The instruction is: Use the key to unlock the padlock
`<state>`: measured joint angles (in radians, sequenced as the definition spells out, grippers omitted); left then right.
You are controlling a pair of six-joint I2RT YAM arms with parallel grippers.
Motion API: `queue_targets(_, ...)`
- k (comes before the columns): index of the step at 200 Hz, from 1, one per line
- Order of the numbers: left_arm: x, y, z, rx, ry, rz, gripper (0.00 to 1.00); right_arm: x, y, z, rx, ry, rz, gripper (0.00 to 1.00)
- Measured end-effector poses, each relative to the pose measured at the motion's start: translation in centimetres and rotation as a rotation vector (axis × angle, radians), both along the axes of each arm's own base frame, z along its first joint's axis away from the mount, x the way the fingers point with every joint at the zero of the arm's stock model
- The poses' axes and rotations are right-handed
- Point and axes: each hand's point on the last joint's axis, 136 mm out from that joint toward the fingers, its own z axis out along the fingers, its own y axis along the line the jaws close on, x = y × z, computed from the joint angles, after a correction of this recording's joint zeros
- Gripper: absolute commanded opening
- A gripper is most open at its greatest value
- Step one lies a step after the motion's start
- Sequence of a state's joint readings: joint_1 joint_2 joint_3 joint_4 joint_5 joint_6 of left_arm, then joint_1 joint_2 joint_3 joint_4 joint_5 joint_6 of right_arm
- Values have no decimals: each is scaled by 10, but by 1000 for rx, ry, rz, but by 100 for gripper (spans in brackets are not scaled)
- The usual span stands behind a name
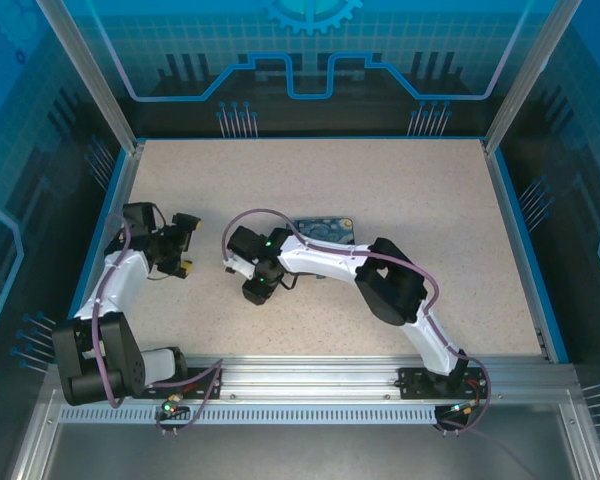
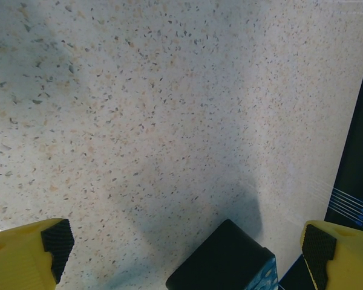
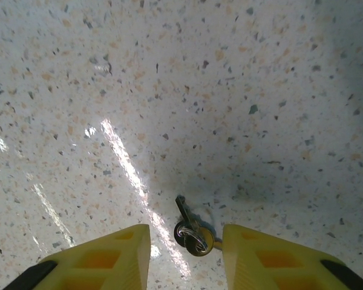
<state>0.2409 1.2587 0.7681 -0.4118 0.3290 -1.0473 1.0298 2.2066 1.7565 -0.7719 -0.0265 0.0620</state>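
Observation:
The key lies flat on the speckled table, a thin dark blade with round heads joined on a small ring, one head brassy. My right gripper is open just above it, its yellow fingers on either side and not touching it. From above, the right gripper sits left of centre. My left gripper is wide open, its black pads far apart, and is seen near the left wall as the left gripper. The padlock is out of view.
A dark part of the right gripper, with a blue print showing past it, sits low between the left fingers, untouched. A painted box lies behind the right arm. The dark wall runs close on the right of the left wrist view.

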Motion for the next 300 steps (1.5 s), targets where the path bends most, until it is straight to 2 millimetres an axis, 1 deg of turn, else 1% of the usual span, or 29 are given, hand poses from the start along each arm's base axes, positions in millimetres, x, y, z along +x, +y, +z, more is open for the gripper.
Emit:
queue_targets(77, 2, -2, -3, -26, -16, -7, 99, -2, -4, -7, -23, 13, 4, 37)
queue_targets(144, 5, -1, -1, -38, -22, 11, 99, -4, -5, -19, -43, 30, 5, 35)
queue_targets(149, 5, -1, -1, -38, -22, 12, 99, -4, -5, -19, -43, 30, 5, 35)
queue_targets(155, 5, -1, -1, -39, -22, 12, 99, -4, -5, -19, -43, 30, 5, 32)
queue_targets(168, 5, -1, -1, -39, -22, 12, 99, -4, -5, -19, -43, 28, 7, 31)
queue_targets(172, 5, -1, -1, -39, -22, 13, 99, -4, -5, -19, -43, 28, 6, 28)
queue_targets(195, 5, 0, -1, -39, -22, 13, 99, -4, -6, -19, -44, 28, 10, 24)
queue_targets(210, 5, -1, -1, -39, -22, 13, 99, -4, -6, -20, -42, 27, 9, 17)
queue_targets(221, 5, 0, -1, -39, -22, 13, 99, -4, -5, -19, -38, 25, 9, 16)
queue_targets(224, 5, 0, -1, -39, -22, 13, 99, -4, -5, -19, -36, 26, 8, 14)
queue_targets(238, 5, 0, -1, -39, -22, 13, 99, -4, -4, -18, -28, 24, 7, 9)
queue_targets(245, 5, -1, -1, -39, -22, 13, 99, -4, -4, -18, -26, 24, 5, 5)
queue_targets(248, 4, -1, -2, -39, -21, 13, 99, -4, -3, -17, -23, 23, 9, 0)
queue_targets(300, 3, -1, -3, -40, -18, 12, 99, -9, -6, -8, -13, 21, 7, 0)
